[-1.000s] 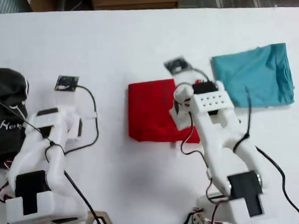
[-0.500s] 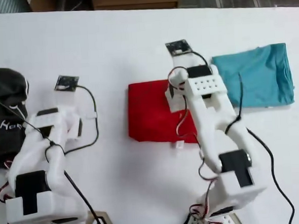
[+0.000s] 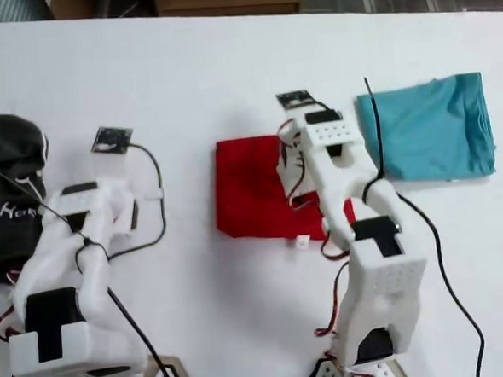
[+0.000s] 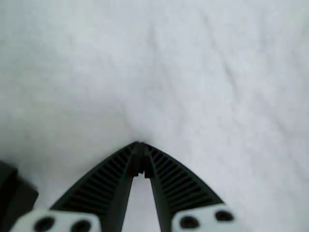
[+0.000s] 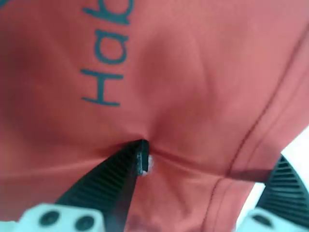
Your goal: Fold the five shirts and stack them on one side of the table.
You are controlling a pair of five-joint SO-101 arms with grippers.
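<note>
- Two folded shirts are being seen lying flat on the white table (image 3: 184, 64): a red shirt (image 3: 251, 188) near the middle, and a teal shirt (image 3: 427, 128) at about 2 o'clock from it.
- Whether the two are touching cannot be told; the right arm (image 3: 356, 225) is being held across the gap.
- Right gripper (image 5: 212, 166) is being held spread wide over the red shirt's 3 o'clock side. One fingertip (image 5: 140, 155) is being pressed into the cloth, which is being puckered around it. The other is being held off past the hemmed edge. Nothing is being clamped.
- Dark lettering is being shown on the red cloth (image 5: 159, 72) beyond that pressing tip.
- Left gripper (image 4: 140, 162) is being kept clenched, tips together, with nothing between them, over bare table (image 4: 193, 63).
- Left arm (image 3: 67, 251) is being held folded at the table's 8 o'clock.
- A black shirt (image 3: 8, 182) is being seen bunched at the 9 o'clock edge, just beside the left arm.
</note>
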